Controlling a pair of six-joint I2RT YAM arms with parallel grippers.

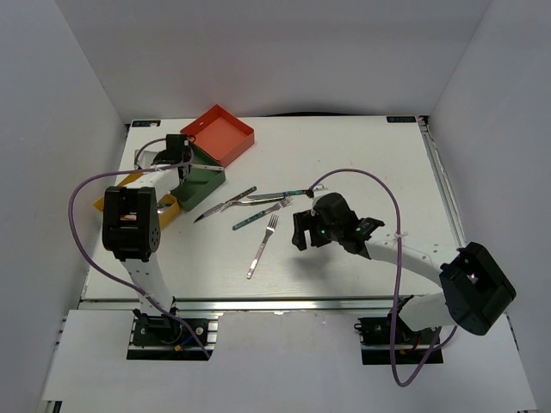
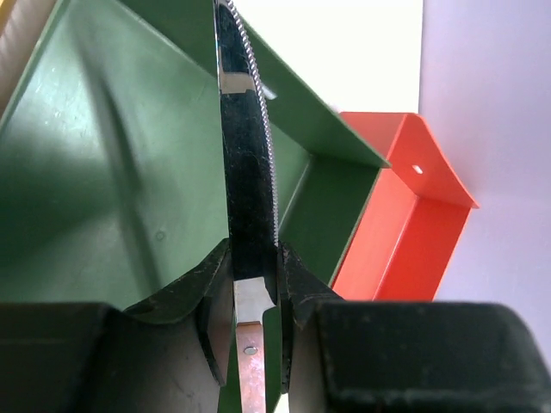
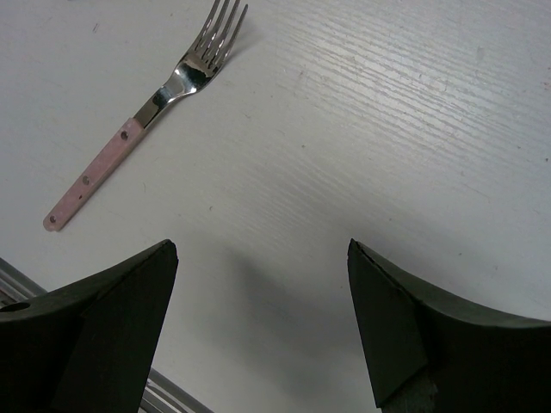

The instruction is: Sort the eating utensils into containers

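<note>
Left gripper point(image 2: 256, 262) pinching serrated knife point(image 2: 247, 163) over green tray point(image 2: 86, 172) — right gripper point(image 3: 261, 251) spread above table point(image 3: 396, 129), fork point(image 3: 183, 76) ahead.

The red-orange square plastic tray point(image 1: 225, 136) sits far back on the left of the white table point(image 1: 362, 163). The dark green square tray point(image 1: 205, 179) lies just in front of it. The yellow tray point(image 1: 166, 205) is nearer still, mostly under the left arm. Over the dark green square tray, the left gripper point(image 2: 256, 284) holds a serrated metal knife point(image 2: 250, 172). To the right, mid-table, slim metal utensils point(image 1: 258, 202) lie in a loose cluster. A pale-handled metal fork point(image 1: 261, 248) lies alone in front of them, and the right gripper point(image 1: 301, 231) is just to its right.
</note>
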